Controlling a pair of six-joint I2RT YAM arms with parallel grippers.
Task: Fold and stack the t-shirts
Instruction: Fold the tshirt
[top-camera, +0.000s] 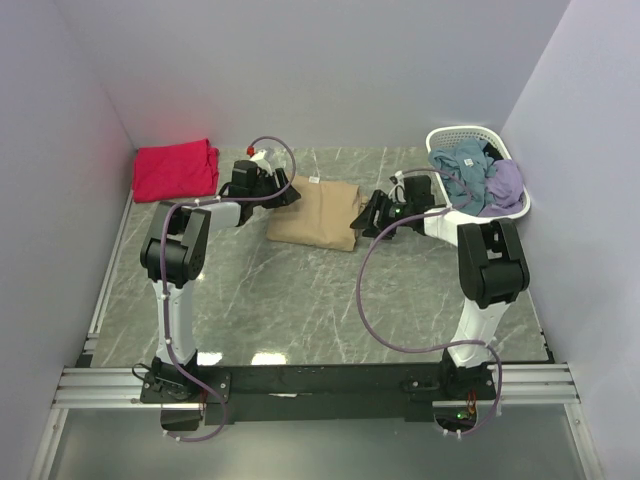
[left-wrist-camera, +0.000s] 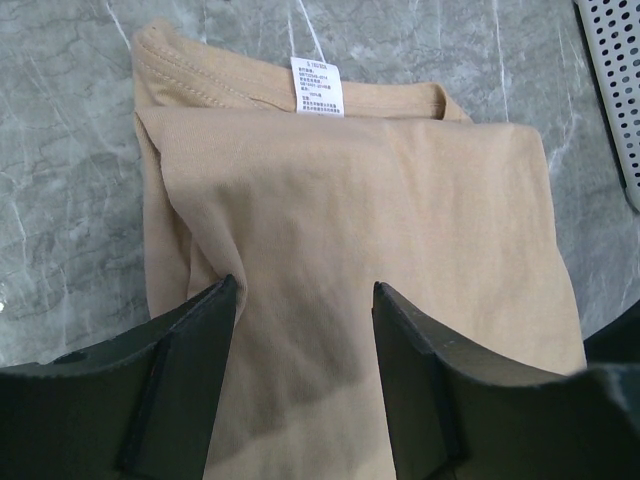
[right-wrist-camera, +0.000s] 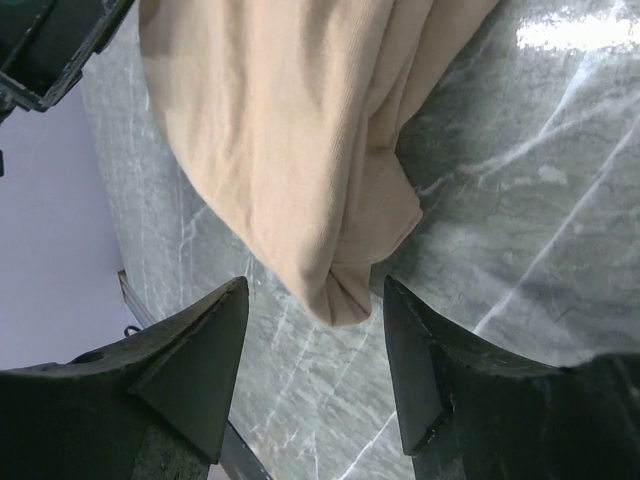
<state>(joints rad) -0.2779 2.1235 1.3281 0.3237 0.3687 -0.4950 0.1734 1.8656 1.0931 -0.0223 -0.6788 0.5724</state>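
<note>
The tan t-shirt (top-camera: 316, 214) lies folded on the marble table between both arms. In the left wrist view it (left-wrist-camera: 360, 210) fills the frame, its white neck label (left-wrist-camera: 317, 86) at the top. My left gripper (top-camera: 290, 192) is open, its fingertips (left-wrist-camera: 215, 310) just over the shirt's left side. My right gripper (top-camera: 365, 218) is open at the shirt's right edge; in the right wrist view a folded corner of the shirt (right-wrist-camera: 345, 290) lies between the open jaws, not gripped. The red-pink t-shirt (top-camera: 175, 168) lies folded at the far left.
A white lattice basket (top-camera: 448, 137) stands at the far right, holding blue and purple clothes (top-camera: 480, 180). Its edge shows in the left wrist view (left-wrist-camera: 615, 70). Walls close in the table on three sides.
</note>
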